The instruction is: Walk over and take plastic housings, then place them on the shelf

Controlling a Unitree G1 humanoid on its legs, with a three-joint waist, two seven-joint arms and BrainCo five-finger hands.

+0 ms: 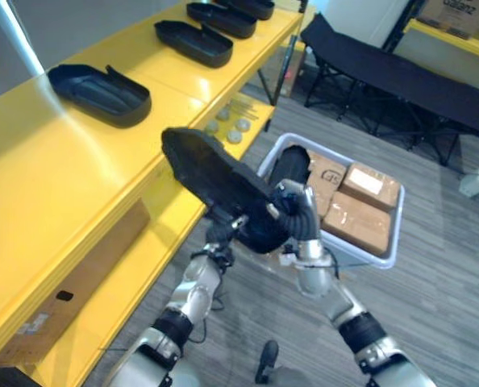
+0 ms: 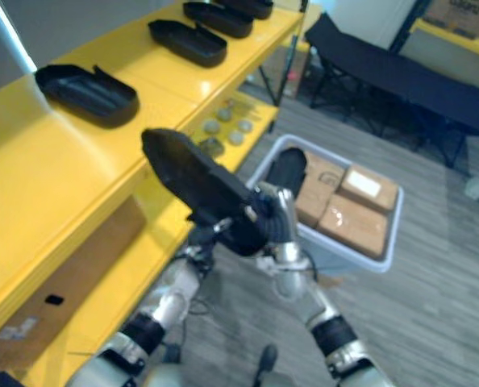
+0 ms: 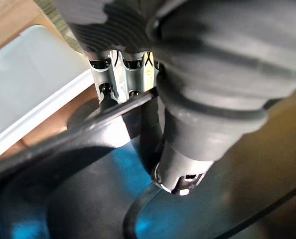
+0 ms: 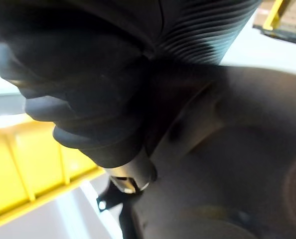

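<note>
The black plastic housing (image 1: 214, 176) hung raised beside the yellow shelf (image 1: 62, 165) edge, left hand (image 1: 223, 230) and right hand (image 1: 296, 211) both clamped on its near end; it looked light, stiff and slick, best gripped by the rim.

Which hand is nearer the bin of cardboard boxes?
Right. The right hand, gripping the housing, is close beside the bin; the left hand grips it on the side toward the shelf.
</note>
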